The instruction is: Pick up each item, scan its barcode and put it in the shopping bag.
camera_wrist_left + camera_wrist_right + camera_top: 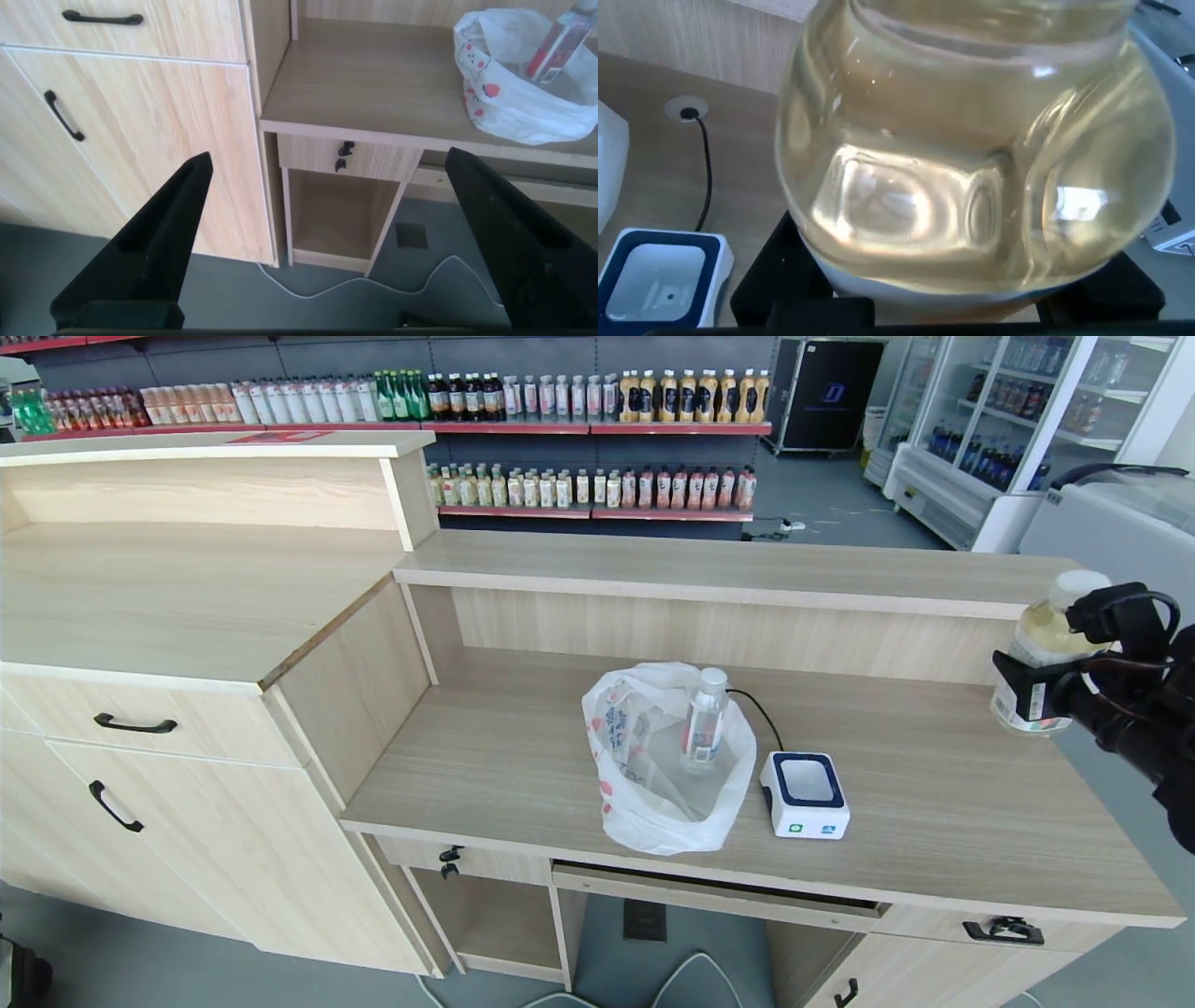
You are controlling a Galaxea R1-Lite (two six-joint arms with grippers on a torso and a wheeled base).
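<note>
Head view: the bottle (pixel 1047 633), pale yellow drink under a white cap, hangs upright in the air off the counter's (pixel 934 793) right end, the right jaws pinching it low on its white label. From the right wrist view its rounded shoulder (pixel 971 168) looms close, with the scanner (pixel 656 277) and its cable (pixel 702 168) below and to one side.

I'd say the pick-up is done and the scan is the step in hand. The scanner (pixel 805 792) sits well apart from the bottle, just beside the bag (pixel 642 784). The next move calls for carrying the bottle over there and turning its label to face the scanner's glass window, then lowering it into the bag's open mouth.

A clear bottle (pixel 704 719) already stands in the bag. The left jaws, spread wide with nothing between them, hang low in front of the cabinets, away from the work.

As for writing, the held bottle's label carries dark print too small to read. The bag has red and blue printing, and the scanner shows two small coloured icons.
</note>
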